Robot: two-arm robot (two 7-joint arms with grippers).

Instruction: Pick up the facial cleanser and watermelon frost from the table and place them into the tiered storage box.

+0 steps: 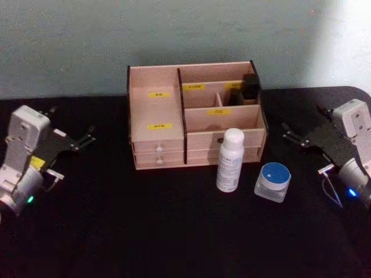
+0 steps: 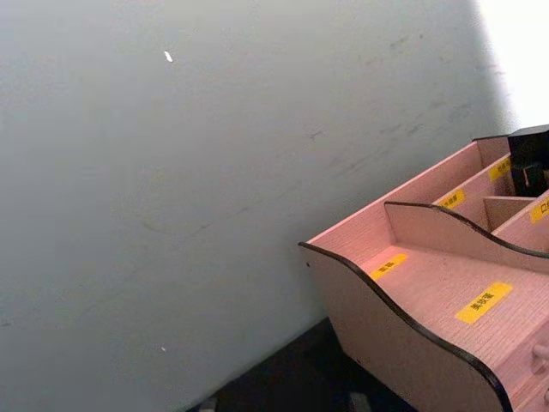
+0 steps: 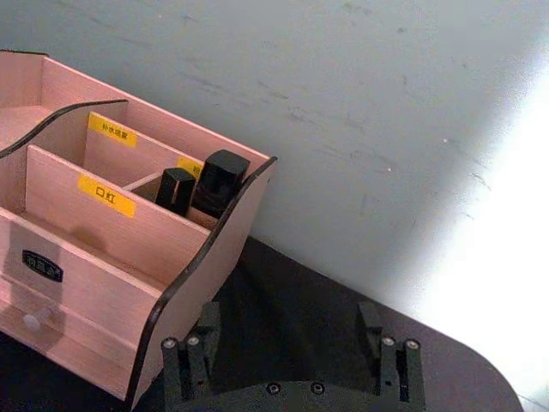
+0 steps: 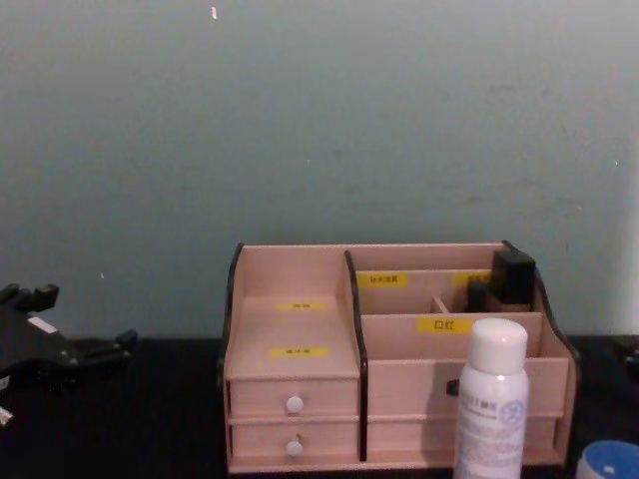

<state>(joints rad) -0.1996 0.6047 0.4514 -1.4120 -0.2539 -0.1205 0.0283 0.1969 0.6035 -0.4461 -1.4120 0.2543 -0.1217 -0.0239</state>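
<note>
Hands both spread open, holding nothing: the left hand (image 1: pixel 72 155) at the left of the black counter (image 1: pixel 145 231), the right hand (image 1: pixel 305 149) at its right. Between them the facial cleanser (image 1: pixel 230 160) — a tall white cylindrical bottle — stands upright just before the light wooden tiered storage box (image 1: pixel 155 107), with the watermelon frost (image 1: pixel 273 180), a squat clear blue-lidded jar, beside it.

yellow label (image 3: pixel 106 195) reading 口红, on tiered storage box (image 3: pixel 94 275)

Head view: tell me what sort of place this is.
Probably a robot test bench: black table against a bare wall, a tiered storage box, left gripper and right gripper parked either side.
</note>
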